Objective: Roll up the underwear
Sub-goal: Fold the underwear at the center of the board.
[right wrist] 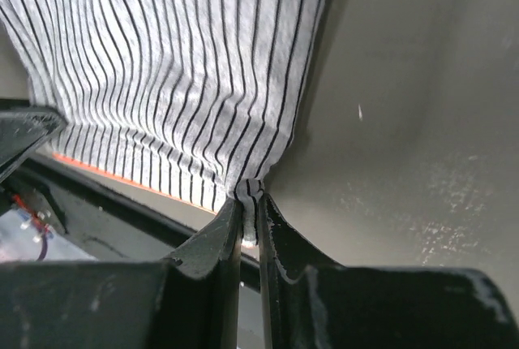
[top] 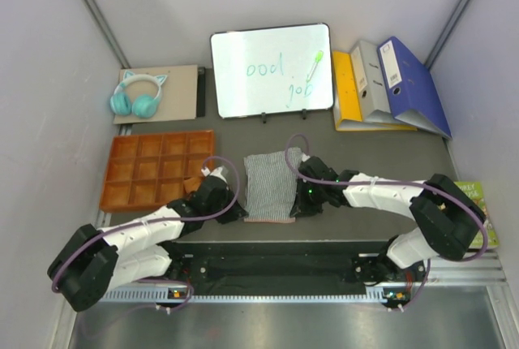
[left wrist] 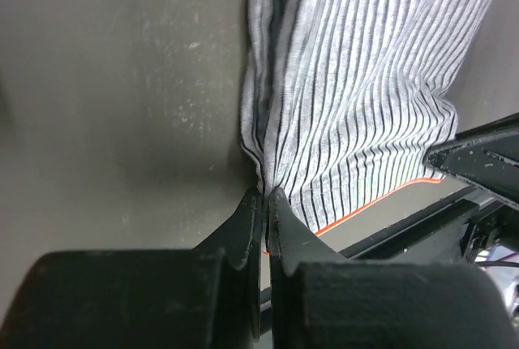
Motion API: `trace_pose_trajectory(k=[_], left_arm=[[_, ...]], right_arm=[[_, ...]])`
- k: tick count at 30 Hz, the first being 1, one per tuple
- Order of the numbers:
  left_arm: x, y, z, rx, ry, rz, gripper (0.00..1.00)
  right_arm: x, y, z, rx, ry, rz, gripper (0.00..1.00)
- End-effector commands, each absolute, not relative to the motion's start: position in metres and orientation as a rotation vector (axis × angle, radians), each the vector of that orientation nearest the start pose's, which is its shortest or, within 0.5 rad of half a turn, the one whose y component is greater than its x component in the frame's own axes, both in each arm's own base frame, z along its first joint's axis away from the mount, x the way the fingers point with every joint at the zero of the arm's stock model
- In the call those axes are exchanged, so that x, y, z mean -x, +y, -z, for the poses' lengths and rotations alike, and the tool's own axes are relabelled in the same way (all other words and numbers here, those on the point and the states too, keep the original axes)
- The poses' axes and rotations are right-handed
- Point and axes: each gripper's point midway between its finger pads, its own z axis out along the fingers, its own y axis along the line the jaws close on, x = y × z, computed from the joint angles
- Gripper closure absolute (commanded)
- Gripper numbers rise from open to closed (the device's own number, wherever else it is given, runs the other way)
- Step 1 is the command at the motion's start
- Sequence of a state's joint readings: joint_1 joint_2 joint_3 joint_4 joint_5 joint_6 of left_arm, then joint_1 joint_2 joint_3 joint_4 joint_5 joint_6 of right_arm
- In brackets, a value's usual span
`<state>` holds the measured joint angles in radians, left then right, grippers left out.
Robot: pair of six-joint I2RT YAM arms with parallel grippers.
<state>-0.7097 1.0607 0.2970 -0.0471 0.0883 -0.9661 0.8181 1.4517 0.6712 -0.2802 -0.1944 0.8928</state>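
The boxers (top: pixel 270 185) lie flat in the middle of the table (top: pixel 389 162), just right of the tray (top: pixel 158 169), with their near hem close to the table's near edge. The left gripper (left wrist: pixel 264 195) is closed on the near left corner, with a small tuck of striped cloth nipped between its tips. The right gripper (right wrist: pixel 250 195) is closed on the near right corner in the same way, and the fabric puckers into the pinch. An orange strip (left wrist: pixel 373 207) runs along the near hem; I cannot tell whether it is trim or another garment underneath.

The cloth looks thin, light and limp, so it should offer no resistance but will not keep any shape by itself. The two near corners seem the right hold: with the hem stretched between them it can turn over as one straight edge, whereas a grip at the middle would likely bunch it. Both bites are shallow, so a hard tug could pull the cloth free, and uneven travel would skew the roll
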Motion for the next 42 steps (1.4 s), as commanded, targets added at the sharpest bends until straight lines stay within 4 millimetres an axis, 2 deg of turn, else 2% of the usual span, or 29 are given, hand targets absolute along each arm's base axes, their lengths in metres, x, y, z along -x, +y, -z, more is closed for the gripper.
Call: trace_pose_trajectory(k=[1,9,15,24,27,30,31,34,35,36,38,39,42], left_arm=[[-0.174,-0.203,-0.04,0.184,2.563,0.733,1.0],[-0.177,-0.223,-0.056,0.068,2.592,0.794,1.0],[-0.181,-0.24,-0.066,-0.029,2.61,0.797,1.0],[-0.185,-0.27,-0.081,-0.071,2.586,0.828,1.0],[-0.191,-0.262,-0.077,-0.025,2.588,0.751,1.0],[-0.186,-0.243,-0.065,0.009,2.626,0.644,1.0],[-0.19,-0.234,-0.061,0.041,2.612,0.577,1.0],[-0.182,-0.216,-0.047,0.087,2.629,0.515,1.0],[-0.181,-0.215,-0.045,0.097,2.624,0.519,1.0],[-0.176,-0.21,-0.037,0.106,2.636,0.51,1.0],[-0.172,-0.209,-0.032,0.141,2.648,0.524,1.0],[-0.169,-0.206,-0.026,0.157,2.655,0.521,1.0],[-0.165,-0.208,-0.021,0.2,2.653,0.566,1.0]], right_arm=[[-0.166,0.253,-0.024,0.021,2.845,-0.555,1.0],[-0.169,0.258,-0.024,0.075,2.845,-0.468,1.0],[-0.169,0.259,-0.021,0.072,2.853,-0.47,1.0],[-0.168,0.259,-0.016,0.071,2.855,-0.47,1.0],[-0.167,0.254,-0.013,0.067,2.863,-0.436,1.0],[-0.165,0.249,-0.017,0.059,2.863,-0.418,1.0],[-0.168,0.246,-0.019,0.053,2.848,-0.396,1.0],[-0.169,0.245,-0.026,0.052,2.835,-0.395,0.99],[-0.167,0.244,-0.027,0.054,2.844,-0.396,0.93],[-0.169,0.247,-0.033,0.054,2.834,-0.411,0.79],[-0.17,0.249,-0.04,0.053,2.826,-0.43,0.66],[-0.17,0.25,-0.046,0.056,2.817,-0.436,0.55],[-0.174,0.258,-0.07,0.072,2.758,-0.472,0.47]])
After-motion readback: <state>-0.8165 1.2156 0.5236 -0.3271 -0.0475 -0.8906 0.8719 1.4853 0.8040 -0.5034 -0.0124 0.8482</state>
